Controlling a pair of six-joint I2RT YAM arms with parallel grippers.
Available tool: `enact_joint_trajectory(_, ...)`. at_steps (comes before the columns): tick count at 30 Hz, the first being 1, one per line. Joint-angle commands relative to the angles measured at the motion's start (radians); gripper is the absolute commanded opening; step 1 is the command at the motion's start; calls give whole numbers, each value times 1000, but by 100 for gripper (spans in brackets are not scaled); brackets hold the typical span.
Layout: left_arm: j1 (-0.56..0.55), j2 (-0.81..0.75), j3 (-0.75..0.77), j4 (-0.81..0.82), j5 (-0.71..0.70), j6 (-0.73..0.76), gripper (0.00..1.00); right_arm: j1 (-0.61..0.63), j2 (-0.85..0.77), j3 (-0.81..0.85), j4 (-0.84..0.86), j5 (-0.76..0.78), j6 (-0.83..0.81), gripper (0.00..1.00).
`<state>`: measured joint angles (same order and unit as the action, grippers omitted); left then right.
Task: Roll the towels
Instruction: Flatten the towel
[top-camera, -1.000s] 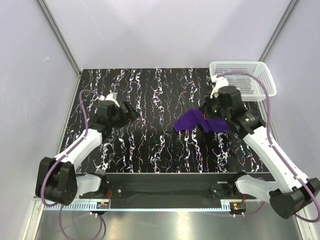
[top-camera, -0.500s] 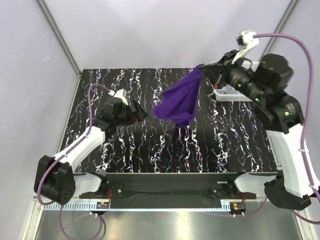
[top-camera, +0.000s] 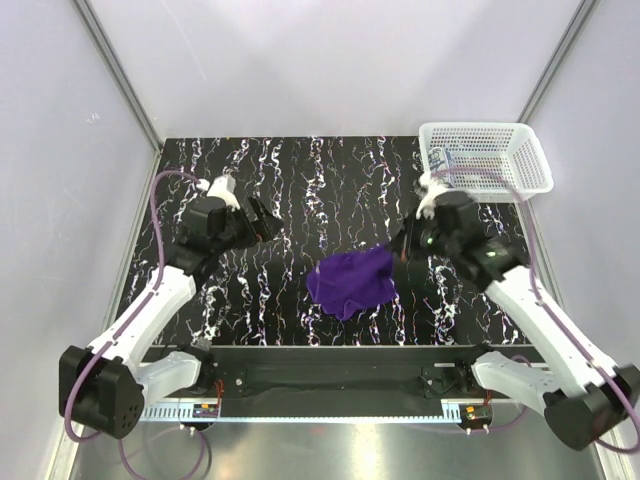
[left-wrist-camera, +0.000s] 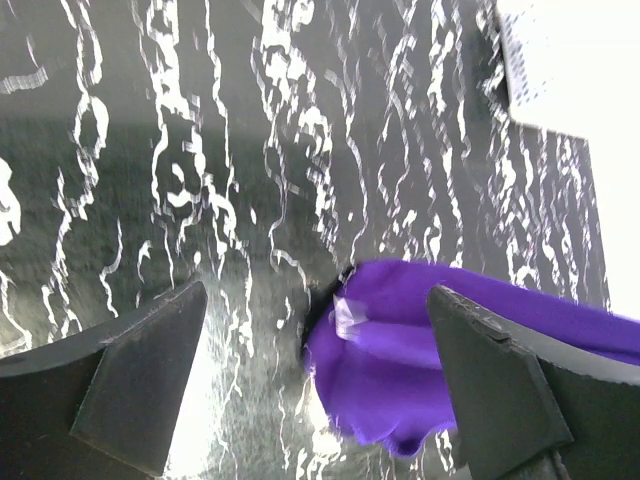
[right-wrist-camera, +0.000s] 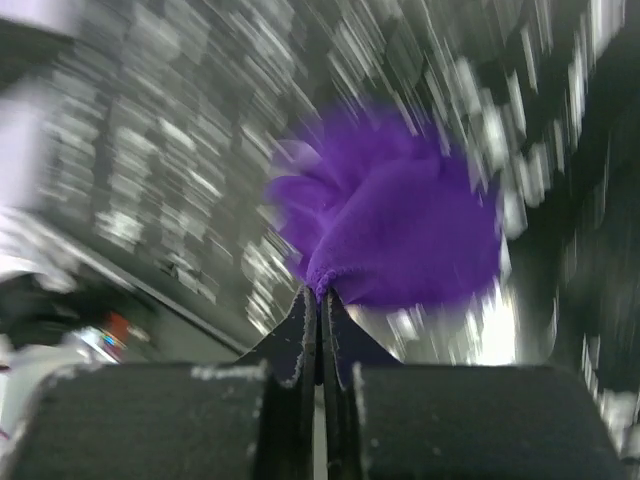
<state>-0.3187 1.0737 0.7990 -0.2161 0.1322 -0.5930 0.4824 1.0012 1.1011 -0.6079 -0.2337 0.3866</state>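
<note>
the soft, deep purple towel (top-camera: 348, 284) hangs rumpled from the right pincer over the glossy black, white-veined worktop (top-camera: 300, 180), a little right of the middle, its long axis slanting from front-left to its back-right corner. the right pincer (right-wrist-camera: 320, 298) is pressed closed on that corner's hem. the left pincer (top-camera: 266, 222) gapes wide with nothing in it, apart from the cloth.

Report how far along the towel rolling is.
Done: nothing visibly rolled on the table. In hand: the right gripper is shut on an edge of the crumpled deep purple cloth towel; the left gripper hovers open. Left: flatten and roll it. A blue-patterned cloth lies in the white mesh basket; its state is unclear.
</note>
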Motion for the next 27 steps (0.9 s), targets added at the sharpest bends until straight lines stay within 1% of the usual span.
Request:
enact_joint_trajectory(1, 4, 8, -32, 67, 59, -21, 99, 4, -22, -117, -26, 79, 124, 0)
enact_joint_trajectory(6, 4, 75, -55, 145, 101, -31, 99, 4, -26, -164, -32, 92, 106, 0)
enact_joint_trajectory(7, 4, 97, -57, 159, 142, -40, 99, 2, -24, -168, -36, 97, 95, 0)
enact_joint_trajectory(8, 3, 141, -66, 208, 174, -48, 99, 2, -21, -168, -38, 99, 94, 0)
enact_joint_trajectory(10, -22, 178, -87, 294, 242, -71, 99, 2, -12, -175, -36, 99, 89, 0)
enact_joint_trajectory(12, -52, 203, -99, 336, 264, -89, 99, 2, -1, -179, -26, 91, 92, 0)
enact_joint_trajectory(13, -87, 212, -100, 345, 264, -96, 99, 2, 2, -182, -26, 93, 93, 0)
enact_joint_trajectory(15, -121, 235, -90, 340, 264, -122, 98, 2, 14, -188, -13, 97, 94, 0)
enact_joint_trajectory(16, -156, 245, -89, 325, 261, -132, 98, 4, 17, -193, -10, 99, 94, 0)
enact_joint_trajectory(18, -190, 246, -92, 284, 244, -175, 97, 2, 31, -195, -10, 108, 92, 0)
enact_joint_trajectory(19, -225, 230, -109, 249, 210, -195, 97, 2, 33, -193, -12, 111, 89, 0)
enact_joint_trajectory(22, -282, 197, -177, 245, 166, -277, 97, 4, 40, -195, -9, 122, 86, 0)
enact_joint_trajectory(24, -301, 189, -202, 244, 150, -327, 96, 2, 45, -198, -3, 122, 84, 0)
enact_joint_trajectory(27, -329, 189, -241, 282, 124, -358, 96, 2, 48, -204, 3, 120, 87, 0)
